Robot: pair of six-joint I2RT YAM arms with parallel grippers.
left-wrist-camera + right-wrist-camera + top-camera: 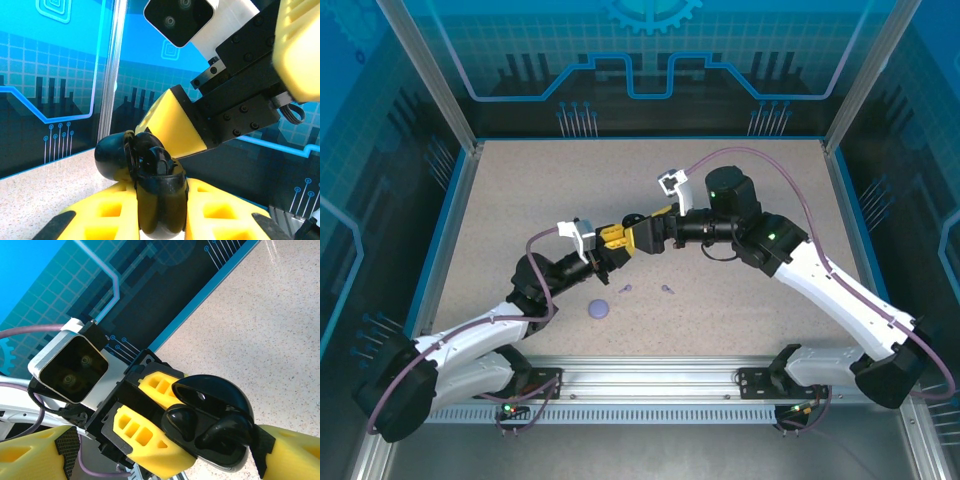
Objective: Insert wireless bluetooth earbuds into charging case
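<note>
Two robot arms reached inward from the near edge and met over the middle of the table. The left arm (470, 340) stretched forward and to the right, its wrist tilted up. The right arm (840, 290) ran forward, bent sharply at the elbow and turned back to the left. The two tips were almost touching, facing each other. The left gripper (615, 245) was clamped tight on the base of an open black case (160, 200). The right gripper (635, 238) had its yellow jaws spread wide on either side of that case, gripping nothing.
</note>
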